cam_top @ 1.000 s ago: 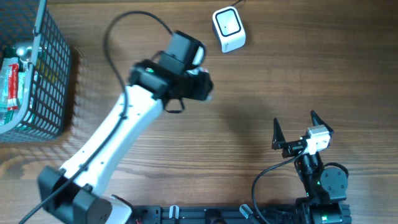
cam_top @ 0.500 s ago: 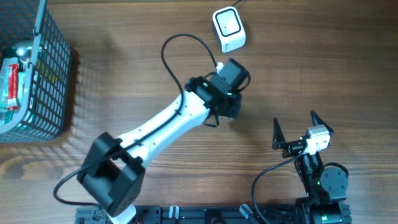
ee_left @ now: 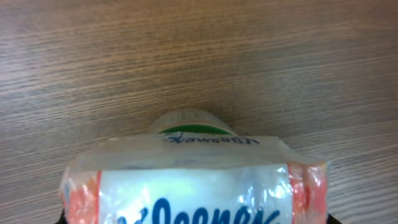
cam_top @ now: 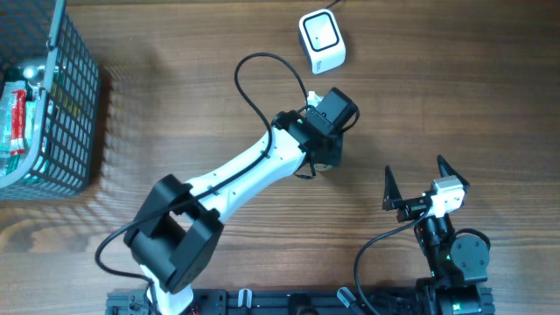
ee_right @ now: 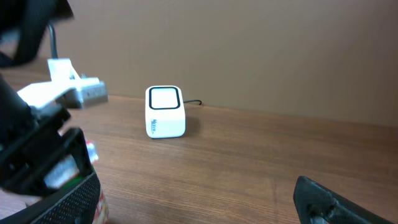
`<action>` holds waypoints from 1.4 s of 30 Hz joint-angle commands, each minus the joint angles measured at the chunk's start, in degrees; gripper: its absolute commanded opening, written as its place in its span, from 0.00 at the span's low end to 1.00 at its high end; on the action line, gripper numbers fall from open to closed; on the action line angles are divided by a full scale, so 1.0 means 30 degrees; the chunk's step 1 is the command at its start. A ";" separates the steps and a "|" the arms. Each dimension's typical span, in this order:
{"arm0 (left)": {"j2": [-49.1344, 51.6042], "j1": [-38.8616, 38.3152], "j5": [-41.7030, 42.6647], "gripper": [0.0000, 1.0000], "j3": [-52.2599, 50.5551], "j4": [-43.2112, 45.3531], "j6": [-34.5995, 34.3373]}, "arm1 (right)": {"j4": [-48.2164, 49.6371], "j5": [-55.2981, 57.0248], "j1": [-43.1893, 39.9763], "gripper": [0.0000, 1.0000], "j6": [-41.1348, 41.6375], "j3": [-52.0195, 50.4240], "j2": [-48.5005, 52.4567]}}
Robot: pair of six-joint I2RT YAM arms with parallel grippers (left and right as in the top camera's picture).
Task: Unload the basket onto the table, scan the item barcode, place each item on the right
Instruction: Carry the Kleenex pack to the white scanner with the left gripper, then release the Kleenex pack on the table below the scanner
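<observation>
The item [ee_left: 193, 180] is a soft plastic-wrapped pack, white with blue lettering and orange ends. It fills the bottom of the left wrist view, and my left gripper [ee_left: 196, 214] is shut on it just above the wood. From overhead the left gripper [cam_top: 325, 131] covers the pack almost entirely. The white scanner [cam_top: 321, 40] sits at the back of the table, a short way beyond that gripper, and it shows as a small white box [ee_right: 165, 111] in the right wrist view. My right gripper [cam_top: 424, 186] stands open near the front right, holding nothing.
A grey wire basket [cam_top: 61, 105] stands at the far left with a red and green package [cam_top: 12, 114] inside. A round white top with a green band [ee_left: 189, 121] shows just beyond the held pack. The left arm's black cable [cam_top: 254, 79] loops above the table.
My left arm has swung right from the table's upper middle, carrying the pack to a spot just below the scanner. It still moved a little in the last half second. The right arm stayed still.
</observation>
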 commanded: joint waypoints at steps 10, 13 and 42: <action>0.0911 -0.0240 -0.0321 0.87 0.0000 -0.0007 -0.0386 | 0.0058 0.0240 -0.0058 1.00 -0.0095 -0.0022 -0.0153; 0.0940 -0.0423 -0.0328 1.00 0.0000 -0.0044 -0.0372 | 0.0058 0.0240 -0.0051 1.00 -0.0102 -0.0022 -0.0153; -0.9063 0.9078 -0.5909 1.00 0.4291 -0.0699 0.5508 | 0.0058 0.0240 -0.0058 1.00 -0.0087 -0.0022 -0.0153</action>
